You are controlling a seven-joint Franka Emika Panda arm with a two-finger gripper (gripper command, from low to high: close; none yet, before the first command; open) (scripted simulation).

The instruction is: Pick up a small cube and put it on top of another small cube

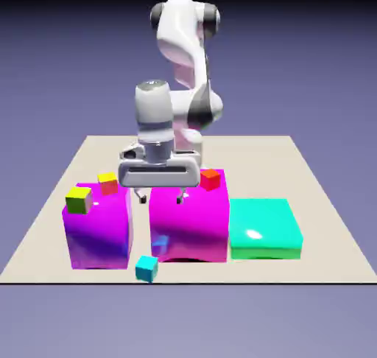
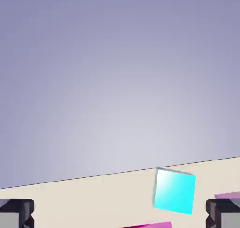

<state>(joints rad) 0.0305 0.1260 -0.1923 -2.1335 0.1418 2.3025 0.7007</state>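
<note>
A small cyan cube [image 1: 146, 268] lies on the table near its front edge, below the gap between two big magenta blocks. In the hand view this cyan cube [image 2: 174, 191] sits right of centre, between the fingertips [image 2: 17, 213] but beyond them. My gripper [image 1: 160, 197] hangs open over the middle magenta block's [image 1: 188, 224] left part, nothing between its fingers. A small yellow cube [image 1: 79, 199] and a small red cube [image 1: 108, 183] rest on the left magenta block [image 1: 97, 235]. Another small red cube [image 1: 210, 179] sits on the middle block. The gripper [image 2: 120, 215] is wide apart in the hand view.
A large flat turquoise block [image 1: 265, 230] lies to the exterior view's right of the middle magenta block. The table's front edge [image 1: 221, 281] runs just beyond the cyan cube. Strips of magenta [image 2: 229, 195] show at the hand view's bottom and right.
</note>
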